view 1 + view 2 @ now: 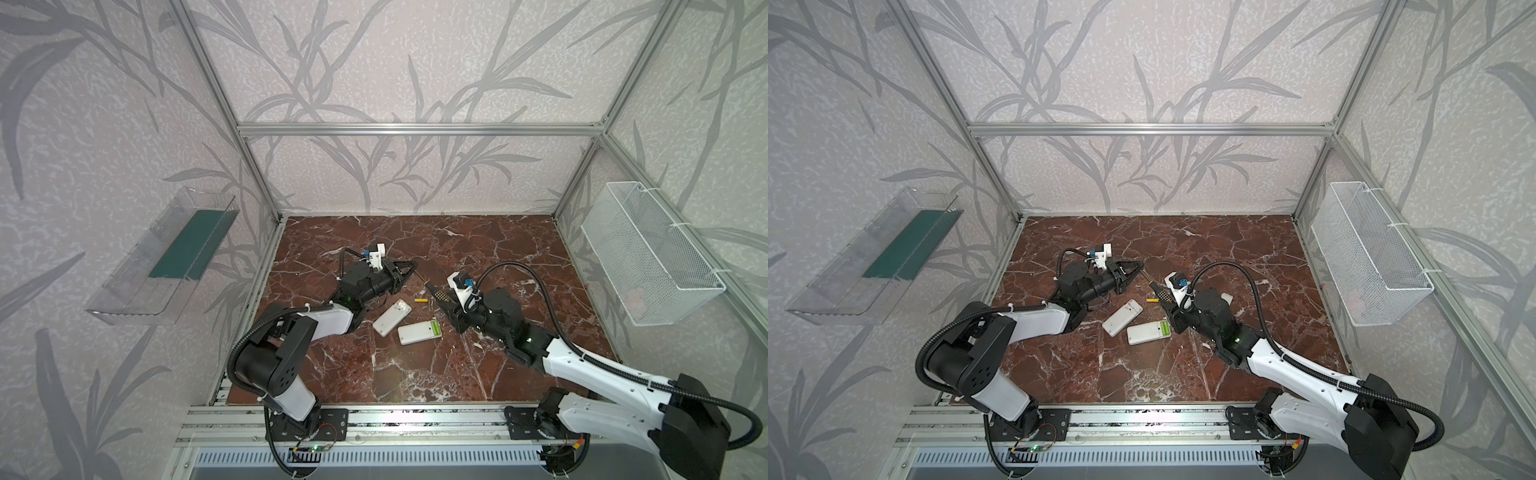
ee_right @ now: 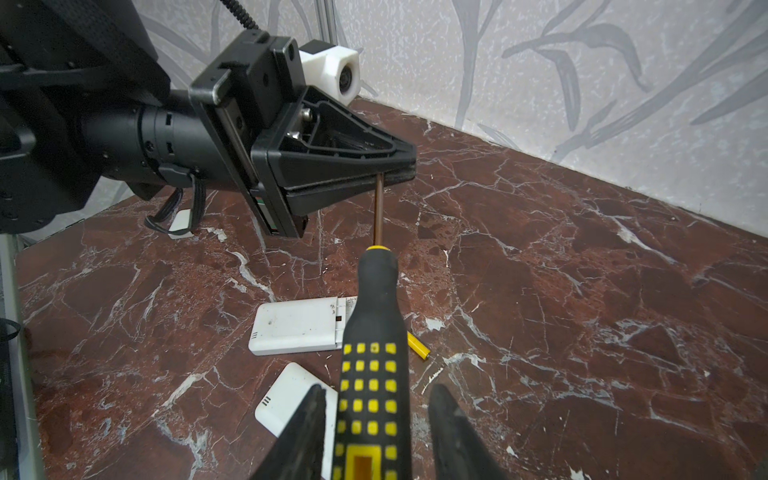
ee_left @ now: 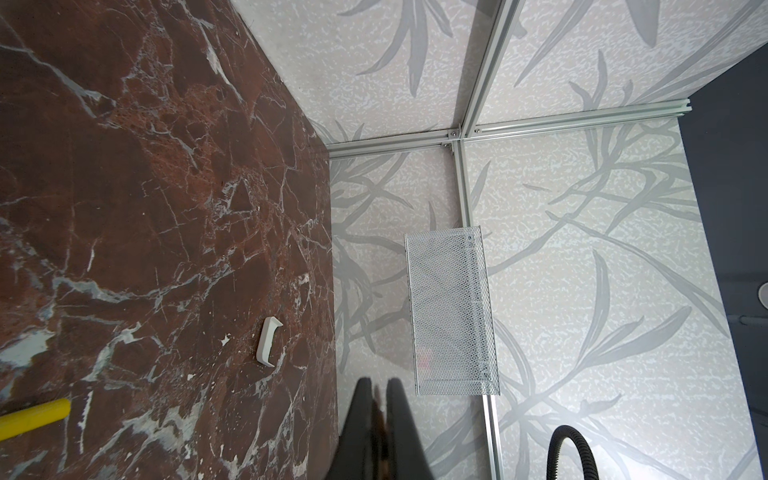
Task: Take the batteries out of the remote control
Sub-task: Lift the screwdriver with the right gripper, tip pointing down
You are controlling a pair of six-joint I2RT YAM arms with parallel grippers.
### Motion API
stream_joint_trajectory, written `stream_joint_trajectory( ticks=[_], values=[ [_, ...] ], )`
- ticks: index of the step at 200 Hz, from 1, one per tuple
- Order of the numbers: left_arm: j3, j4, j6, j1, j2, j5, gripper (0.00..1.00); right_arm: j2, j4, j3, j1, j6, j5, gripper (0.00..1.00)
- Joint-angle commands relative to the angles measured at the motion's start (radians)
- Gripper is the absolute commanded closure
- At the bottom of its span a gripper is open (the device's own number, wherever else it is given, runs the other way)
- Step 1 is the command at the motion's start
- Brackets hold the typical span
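Observation:
Two white remote controls lie mid-table. One shows a bare compartment; the other holds yellow-green batteries at its end. One loose yellow battery lies on the marble behind them, also seen in the right wrist view. A black-and-yellow screwdriver hangs between the arms. My left gripper is shut on its metal shaft. My right gripper straddles the handle, with a gap showing beside one finger.
A small white battery cover lies on the marble behind my right arm. A white mesh basket hangs on the right wall. A clear tray hangs on the left wall.

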Motion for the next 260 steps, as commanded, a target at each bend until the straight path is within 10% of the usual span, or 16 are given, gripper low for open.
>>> stream_joint_trajectory(
  ticks=[1,141,228,260],
  values=[
    [0.008,0.066,-0.03,-0.001,-0.013,0.024,1.0,0.012,0.036,-0.005,-0.004,-0.002,-0.013,0.58],
    [-0.002,0.138,-0.063,-0.002,0.025,0.032,1.0,0.005,0.073,0.005,-0.004,-0.002,-0.041,0.62],
    [0.0,0.065,-0.021,0.001,0.014,0.032,1.0,0.003,0.025,0.027,-0.005,-0.017,-0.047,1.0],
    [0.013,-0.124,0.093,0.019,-0.028,0.028,0.5,-0.022,-0.11,0.046,-0.005,-0.041,-0.005,1.0]
  ],
)
